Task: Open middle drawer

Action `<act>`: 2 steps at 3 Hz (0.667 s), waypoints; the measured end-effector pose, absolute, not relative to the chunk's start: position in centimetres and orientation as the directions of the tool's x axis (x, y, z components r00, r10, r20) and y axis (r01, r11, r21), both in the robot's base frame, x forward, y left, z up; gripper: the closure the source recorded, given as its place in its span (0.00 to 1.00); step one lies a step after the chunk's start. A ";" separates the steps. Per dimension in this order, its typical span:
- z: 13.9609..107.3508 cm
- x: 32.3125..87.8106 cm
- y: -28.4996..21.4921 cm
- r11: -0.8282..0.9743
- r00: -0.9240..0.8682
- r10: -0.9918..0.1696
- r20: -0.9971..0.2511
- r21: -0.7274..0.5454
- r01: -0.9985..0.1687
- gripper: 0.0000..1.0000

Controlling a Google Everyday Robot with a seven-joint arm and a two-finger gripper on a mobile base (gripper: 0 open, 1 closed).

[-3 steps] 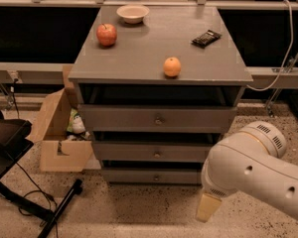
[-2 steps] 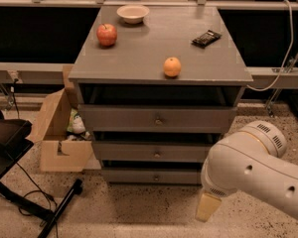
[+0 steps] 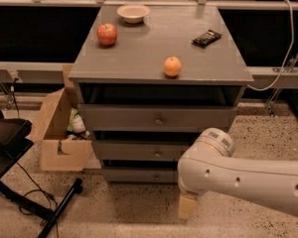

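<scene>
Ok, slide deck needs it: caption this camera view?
Gripper hangs low, right front of the grey cabinet, below the middle drawer; apple, orange and bowl on top.

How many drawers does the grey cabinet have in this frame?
3, stacked: top drawer, middle drawer below it, and bottom drawer, partly hidden behind the arm. The hand hangs low, down and right of the bottom drawer's knob.

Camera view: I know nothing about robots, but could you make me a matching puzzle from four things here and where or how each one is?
1 apple
2 orange
3 middle drawer
4 gripper

A shut
B low near the floor, before the cabinet's right side
C cabinet top, near front edge
D cabinet top, left, near the bowl

Pairs: 1-D, 2-C, 3-A, 4-B
</scene>
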State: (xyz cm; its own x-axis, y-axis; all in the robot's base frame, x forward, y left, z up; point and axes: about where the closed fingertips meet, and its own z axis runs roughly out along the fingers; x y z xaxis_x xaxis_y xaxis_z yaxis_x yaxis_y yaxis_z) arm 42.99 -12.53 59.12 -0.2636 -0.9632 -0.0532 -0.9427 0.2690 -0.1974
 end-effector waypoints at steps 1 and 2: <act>54.2 45.3 -10.9 0.202 -0.199 -0.979 -0.037 -0.212 -0.956 0.00; 49.8 48.1 -9.6 0.140 -0.133 -0.990 -0.045 -0.229 -0.963 0.00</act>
